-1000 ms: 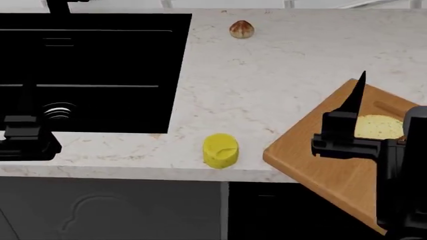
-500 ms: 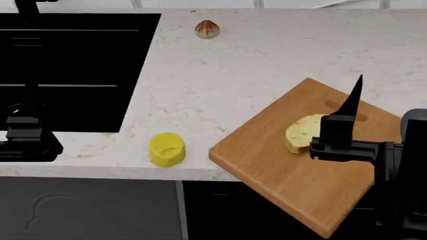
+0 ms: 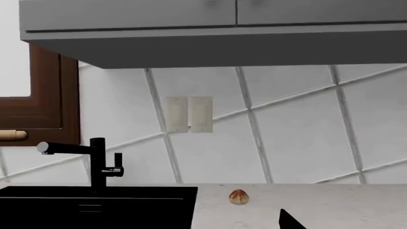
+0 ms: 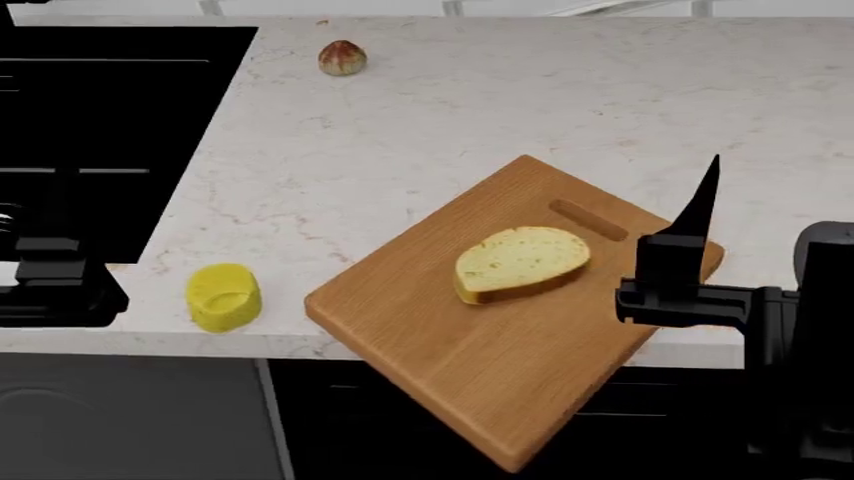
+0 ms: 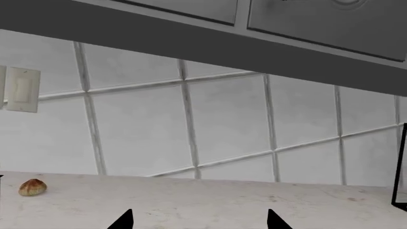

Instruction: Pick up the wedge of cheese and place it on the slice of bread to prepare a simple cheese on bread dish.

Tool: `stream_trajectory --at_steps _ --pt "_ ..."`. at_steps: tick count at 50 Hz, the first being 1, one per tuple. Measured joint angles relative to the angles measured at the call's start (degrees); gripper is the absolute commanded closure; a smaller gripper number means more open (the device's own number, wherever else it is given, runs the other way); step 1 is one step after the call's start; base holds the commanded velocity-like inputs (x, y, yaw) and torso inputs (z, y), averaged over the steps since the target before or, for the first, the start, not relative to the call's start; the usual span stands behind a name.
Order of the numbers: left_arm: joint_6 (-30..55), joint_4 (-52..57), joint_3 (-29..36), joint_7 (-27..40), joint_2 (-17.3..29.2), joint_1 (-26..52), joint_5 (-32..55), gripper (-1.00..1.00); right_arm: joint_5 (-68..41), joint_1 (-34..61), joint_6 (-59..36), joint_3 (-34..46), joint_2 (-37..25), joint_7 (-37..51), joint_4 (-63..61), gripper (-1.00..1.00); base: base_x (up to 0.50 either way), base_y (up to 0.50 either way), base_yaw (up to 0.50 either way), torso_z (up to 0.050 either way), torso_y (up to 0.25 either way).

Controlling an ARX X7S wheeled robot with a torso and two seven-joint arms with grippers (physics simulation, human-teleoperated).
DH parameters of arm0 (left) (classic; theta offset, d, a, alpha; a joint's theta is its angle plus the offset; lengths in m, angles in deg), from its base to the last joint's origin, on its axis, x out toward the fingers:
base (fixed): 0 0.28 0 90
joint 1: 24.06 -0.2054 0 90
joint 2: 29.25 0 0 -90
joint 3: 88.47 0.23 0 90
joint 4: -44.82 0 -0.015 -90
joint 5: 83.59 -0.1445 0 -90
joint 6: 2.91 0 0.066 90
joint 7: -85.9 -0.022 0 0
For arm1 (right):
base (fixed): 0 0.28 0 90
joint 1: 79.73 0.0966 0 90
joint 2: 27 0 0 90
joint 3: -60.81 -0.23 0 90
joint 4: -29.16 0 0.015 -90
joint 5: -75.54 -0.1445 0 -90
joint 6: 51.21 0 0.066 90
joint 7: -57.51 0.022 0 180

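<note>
My left gripper (image 4: 54, 290) hovers at the counter's near edge; I cannot tell its state. My right gripper (image 5: 198, 220) holds nothing, its fingers spread. The cheese (image 4: 223, 296) sits near the counter's (image 4: 441, 110) front edge. The bread (image 4: 521, 262) lies on the cutting board (image 4: 494, 370). Far back rests a nut (image 4: 342, 57).

Matt wooden cutting board (image 4: 534, 370) on a veined marble-look counter (image 4: 534, 110); porous bread (image 4: 523, 258); pitted cheese (image 4: 223, 297).

Marble counter (image 4: 441, 130) w/ cheese wedge (image 4: 223, 296), nut-like obj (image 4: 342, 57) & cutting board (image 4: 534, 340) on it.
</note>
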Motion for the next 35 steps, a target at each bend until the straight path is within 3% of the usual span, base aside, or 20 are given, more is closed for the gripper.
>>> stream_trajectory --at_steps 15,35 --pt "-0.66 -0.23 0.44 0.38 0.38 -0.58 0.07 -1.00 -0.70 -1.07 1.16 -0.14 -0.43 -0.84 -0.60 -1.00 0.07 -0.33 0.00 0.000 0.000" --pt "-1.86 -0.73 0.34 0.70 0.71 -1.54 0.48 -1.00 -0.76 -1.04 1.93 0.80 -0.83 -1.16 -0.73 -1.00 0.29 -0.14 0.00 0.000 0.000"
